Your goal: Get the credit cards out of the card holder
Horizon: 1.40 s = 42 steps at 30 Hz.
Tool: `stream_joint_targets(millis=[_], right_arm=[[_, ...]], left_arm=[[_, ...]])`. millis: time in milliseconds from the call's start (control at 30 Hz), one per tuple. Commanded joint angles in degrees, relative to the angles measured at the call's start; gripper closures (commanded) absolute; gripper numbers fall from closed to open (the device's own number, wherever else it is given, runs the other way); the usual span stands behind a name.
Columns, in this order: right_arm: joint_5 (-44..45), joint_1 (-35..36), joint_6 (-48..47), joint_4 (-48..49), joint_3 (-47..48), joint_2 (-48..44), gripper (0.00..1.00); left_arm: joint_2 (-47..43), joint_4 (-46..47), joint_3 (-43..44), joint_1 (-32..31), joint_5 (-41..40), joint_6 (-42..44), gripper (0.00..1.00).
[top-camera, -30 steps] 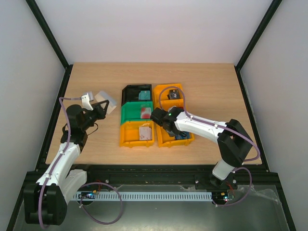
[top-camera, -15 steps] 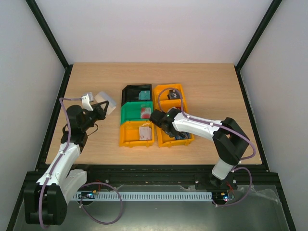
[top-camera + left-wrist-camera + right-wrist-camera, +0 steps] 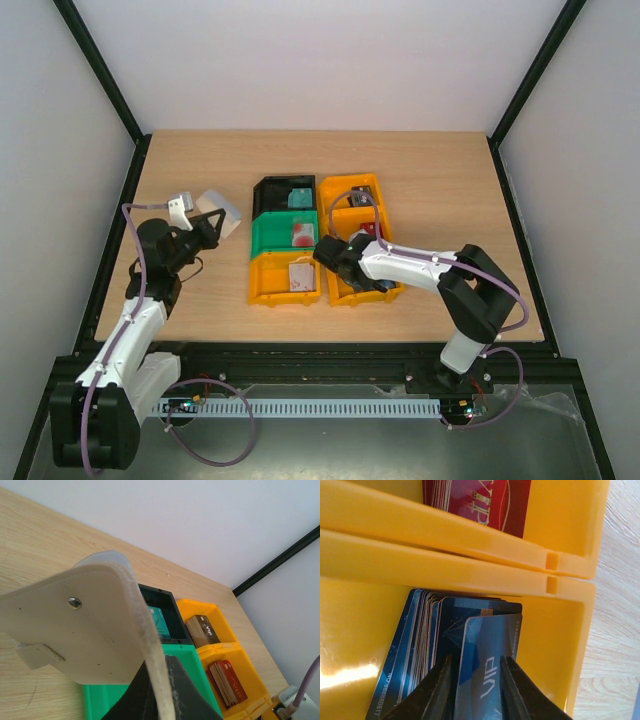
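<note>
Near right: the right gripper (image 3: 476, 667) is lowered into the near-right orange bin (image 3: 565, 630). Its jaws are narrowly apart with one blue card (image 3: 487, 645) between them. The card is not pinched. A stack of blue cards (image 3: 420, 645) stands on edge just left of it, leaning against it. From above, the right wrist covers much of this bin.

Near left: the near-left orange bin (image 3: 262, 285) holds a white-pink card (image 3: 302, 274).

Middle row: red cards (image 3: 485, 500) lie in the middle orange bin (image 3: 560, 510), wall to wall with the near-right one. To its left, the green bin (image 3: 268, 235) holds a reddish card (image 3: 303, 234).

Left side: the card holder (image 3: 75, 630) is clamped by its edge in the closed jaws of the left gripper (image 3: 159, 690). It is held left of the black bin (image 3: 270, 192) and well apart from the right gripper. A metal stud (image 3: 74, 602) and a small tab (image 3: 40, 655) are seen on its pale face. In the left wrist view the holder blocks the near-left bins.

Far row: a teal card (image 3: 299, 198) lies in the black bin. A brown card (image 3: 202, 629) lies in the far orange bin (image 3: 335, 190). All bins sit on the wooden table (image 3: 440, 180).
</note>
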Motion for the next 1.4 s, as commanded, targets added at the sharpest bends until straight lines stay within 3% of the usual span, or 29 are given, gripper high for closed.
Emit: stream_joint_targets(millis=[0, 233, 500, 667, 933, 1067, 1200, 1367], right_arm=[[0.9, -0.2, 0.5, 0.1, -0.6, 0.6, 0.72], [-0.8, -0.2, -0.1, -1.1, 0.3, 0.9, 0.53], [-3.5, -0.2, -2.9, -2.5, 4.5, -0.7, 0.21], [-7.0, -0.2, -4.3, -1.0, 8.2, -3.3, 0.17], [-17.5, -0.3, -11.4, 9.5, 14.7, -11.2, 0.11], [-26.1, -2.5, -16.3, 14.9, 22.5, -13.4, 0.06], [-42.5, -9.0, -13.9, 26.1, 24.6, -17.5, 0.05], [-48.8, -12.2, -12.9, 34.9, 23.6, -22.3, 0.02]], left_arm=[[-1.2, 1.1, 0.6, 0.4, 0.1, 0.5, 0.98], [-1.0, 1.4, 0.3, 0.4, 0.0, 0.9, 0.98], [-0.6, 2.1, 0.5, 0.6, 0.0, 0.6, 0.98], [-0.5, 0.4, 1.1, 0.6, 0.5, 1.2, 0.98], [1.2, -2.5, 6.0, 0.6, 0.8, 6.5, 0.98], [0.4, -5.2, 10.8, 0.6, 2.8, 10.7, 0.98], [-0.7, -8.3, 15.7, 0.4, 7.2, 14.1, 0.98], [-0.8, -10.8, 20.9, -0.1, 13.0, 18.1, 0.98]])
